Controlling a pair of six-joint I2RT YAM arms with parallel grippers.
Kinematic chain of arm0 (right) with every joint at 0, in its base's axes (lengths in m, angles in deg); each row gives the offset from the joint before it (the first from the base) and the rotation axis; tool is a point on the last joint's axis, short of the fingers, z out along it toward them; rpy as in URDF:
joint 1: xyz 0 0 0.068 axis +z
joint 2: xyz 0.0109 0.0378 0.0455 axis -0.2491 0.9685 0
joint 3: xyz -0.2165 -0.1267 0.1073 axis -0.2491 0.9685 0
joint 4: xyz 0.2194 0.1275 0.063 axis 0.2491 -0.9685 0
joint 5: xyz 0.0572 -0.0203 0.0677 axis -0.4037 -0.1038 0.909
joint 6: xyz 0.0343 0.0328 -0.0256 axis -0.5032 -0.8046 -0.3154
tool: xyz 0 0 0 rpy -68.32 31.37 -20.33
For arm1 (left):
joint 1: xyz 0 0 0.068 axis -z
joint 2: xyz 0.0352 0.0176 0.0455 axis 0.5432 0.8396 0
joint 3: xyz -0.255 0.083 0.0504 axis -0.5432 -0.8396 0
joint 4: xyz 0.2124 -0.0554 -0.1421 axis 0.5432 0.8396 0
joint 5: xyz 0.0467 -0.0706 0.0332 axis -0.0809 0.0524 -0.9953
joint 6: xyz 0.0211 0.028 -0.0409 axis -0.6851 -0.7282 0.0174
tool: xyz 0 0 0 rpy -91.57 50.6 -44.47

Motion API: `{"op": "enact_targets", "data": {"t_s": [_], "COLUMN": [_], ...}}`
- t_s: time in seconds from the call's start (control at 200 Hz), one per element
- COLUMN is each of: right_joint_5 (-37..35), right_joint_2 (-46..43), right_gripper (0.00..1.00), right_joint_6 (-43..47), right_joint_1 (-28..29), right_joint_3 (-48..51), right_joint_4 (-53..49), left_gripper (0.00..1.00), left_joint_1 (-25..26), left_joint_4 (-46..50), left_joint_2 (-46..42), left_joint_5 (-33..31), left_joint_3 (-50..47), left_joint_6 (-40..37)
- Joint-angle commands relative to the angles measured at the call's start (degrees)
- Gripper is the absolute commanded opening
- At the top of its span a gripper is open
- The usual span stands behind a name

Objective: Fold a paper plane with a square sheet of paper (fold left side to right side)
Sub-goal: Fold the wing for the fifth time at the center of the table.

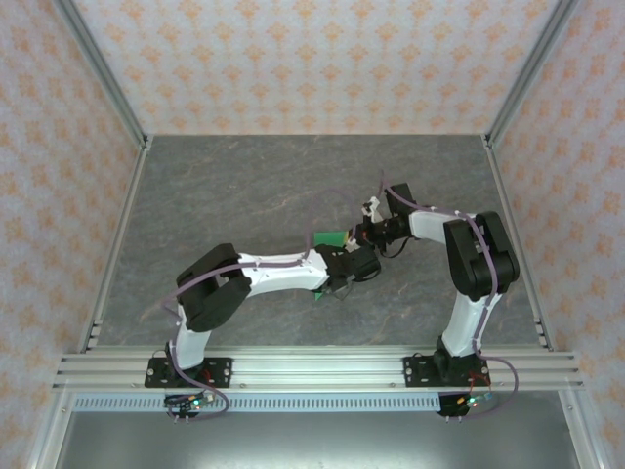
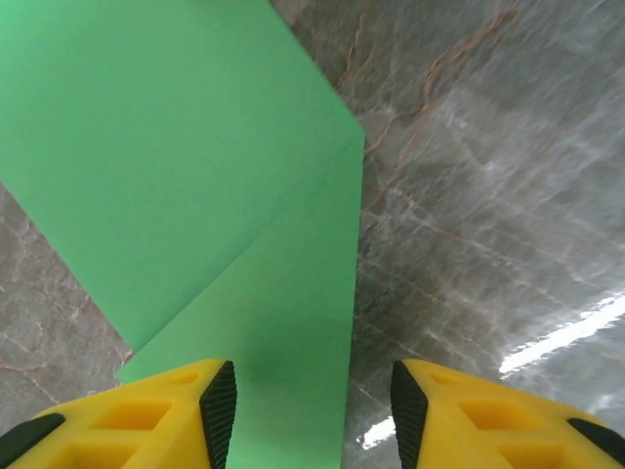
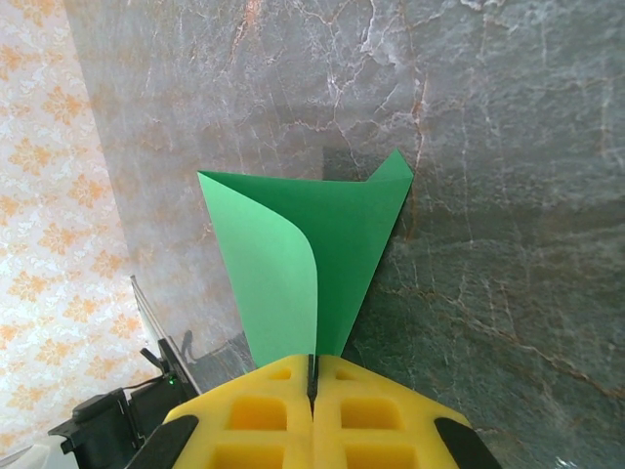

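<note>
Right wrist view: right gripper (image 3: 312,369) clamps the paper (image 3: 347,244); left wrist view: left gripper (image 2: 314,403) straddles it, fingers apart. Closing off-line risks a skewed crease.

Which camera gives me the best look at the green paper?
The left wrist view: the green paper is close and large, its diagonal fold line and edges sharp. The right wrist view has it sticking out of the shut right end effector, one flap curling. In the top view, small green bits peek out between the arms.
</note>
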Motion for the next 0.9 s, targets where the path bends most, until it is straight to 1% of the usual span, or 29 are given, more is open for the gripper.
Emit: {"op": "enact_targets", "data": {"t_s": [0.0, 0.25, 0.49, 0.676, 0.896], "right_joint_5": [-0.21, -0.34, -0.84, -1.44, -1.62], "right_joint_2": [0.82, 1.26, 1.59, 1.77, 1.5], "right_gripper": [0.03, 0.03, 0.03, 0.03, 0.04], "right_joint_6": [-0.33, -0.2, 0.1, 0.22, 0.47], "right_joint_1": [0.44, 0.48, 0.57, 0.49, 0.57], "right_joint_3": [-1.44, -1.59, -1.79, -1.94, -2.42], "right_joint_4": [-1.08, -1.29, -1.91, -2.19, -2.93], "left_gripper": [0.46, 0.37, 0.34, 0.29, 0.14], "left_joint_1": [0.48, 0.52, 0.47, 0.52, 0.48], "left_joint_4": [4.5, 5.27, 4.91, 4.83, 4.47], "left_joint_2": [1.58, 2.99, 3.29, 2.99, 2.29], "left_joint_5": [-3.08, -3.68, -2.99, -3.0, -2.69], "left_joint_3": [2.09, 2.56, 2.56, 2.58, 2.47], "left_joint_6": [1.92, 2.28, 2.24, 2.27, 2.16]}}
